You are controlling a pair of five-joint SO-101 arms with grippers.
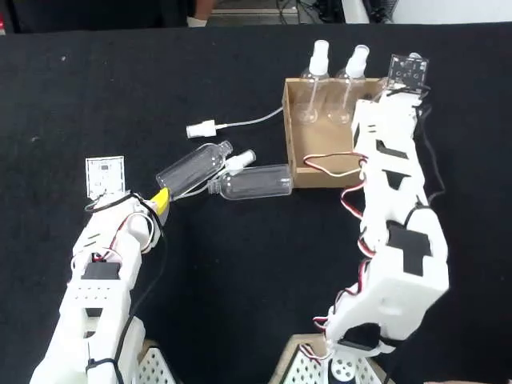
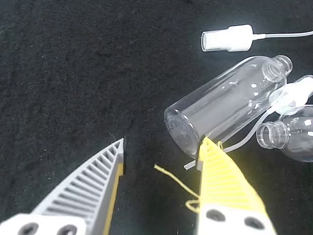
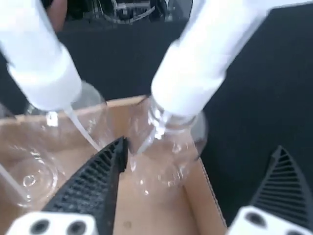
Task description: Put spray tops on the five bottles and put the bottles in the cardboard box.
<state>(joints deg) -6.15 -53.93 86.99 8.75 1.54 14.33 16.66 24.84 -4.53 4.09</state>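
- The left gripper (image 2: 162,144) is open, jaws spread and holding nothing. Its yellow fingertip sits just beside the base of the nearer lying bottle (image 2: 225,105).
- That bottle lies on its side, on the far-right side of the gripper. Its long axis runs diagonally, base at the gripper and open neck pointing far and right. A grasp across the body would need the jaws set square to that slant, by my reading.
- The left arm is much the nearer to it. The right gripper (image 3: 200,146) hangs open over the cardboard box (image 1: 288,128), its jaws standing either side of a capped bottle (image 1: 352,84) without closing on it.
- Bottles I can count: five. Three stand capped in the box, the others being the two to the left of the one between the right jaws. Two lie uncapped on the table (image 1: 80,96), including the second lying bottle (image 1: 254,182), whose axis runs left–right with its neck to the left.
- Spray tops: three fitted and two loose. The far loose top (image 1: 202,128) lies apart, and the other loose top (image 1: 242,158) lies between the two lying bottles' necks.
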